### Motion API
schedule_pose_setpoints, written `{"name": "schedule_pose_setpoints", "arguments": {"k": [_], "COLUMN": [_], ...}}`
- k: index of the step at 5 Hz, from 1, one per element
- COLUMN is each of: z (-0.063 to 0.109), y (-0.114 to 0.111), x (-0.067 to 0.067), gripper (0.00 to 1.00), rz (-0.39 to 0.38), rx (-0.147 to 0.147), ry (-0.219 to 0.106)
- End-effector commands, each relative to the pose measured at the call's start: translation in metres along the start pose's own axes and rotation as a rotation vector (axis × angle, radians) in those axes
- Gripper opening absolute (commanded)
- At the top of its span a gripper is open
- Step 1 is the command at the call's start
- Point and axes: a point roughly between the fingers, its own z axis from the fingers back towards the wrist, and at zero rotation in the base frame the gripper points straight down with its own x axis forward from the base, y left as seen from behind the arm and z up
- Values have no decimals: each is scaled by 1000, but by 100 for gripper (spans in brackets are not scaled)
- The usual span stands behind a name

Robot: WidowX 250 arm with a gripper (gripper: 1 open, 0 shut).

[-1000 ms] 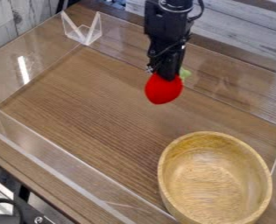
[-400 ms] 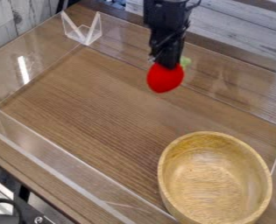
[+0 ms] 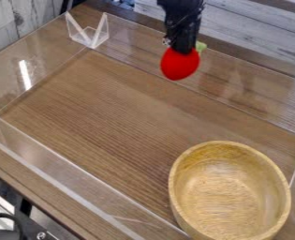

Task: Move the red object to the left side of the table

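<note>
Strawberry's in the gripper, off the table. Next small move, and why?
Probably carry it toward the left of the picture, staying at this height. The gripper is shut on the red toy strawberry, which hangs clear of the table near the far wall. The wooden bowl sits near right, out of the way, and the wood to the left looks bare.

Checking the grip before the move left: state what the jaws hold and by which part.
The gripper holds the red object, jaws shut on its red body, the fruit hanging clear above the table.
</note>
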Motion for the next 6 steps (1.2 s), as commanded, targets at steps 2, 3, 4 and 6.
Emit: {"name": "schedule_pose_setpoints", "arguments": {"k": [2, 3, 4, 6], "z": [30, 37, 38, 29], "y": [-12, -11, 1, 5], "x": [23, 33, 43, 69], "gripper": [0, 0, 0, 0], "rz": [59, 78, 44, 15], "rx": [-70, -74, -85, -108], "ry": [-12, -14, -12, -22]}}
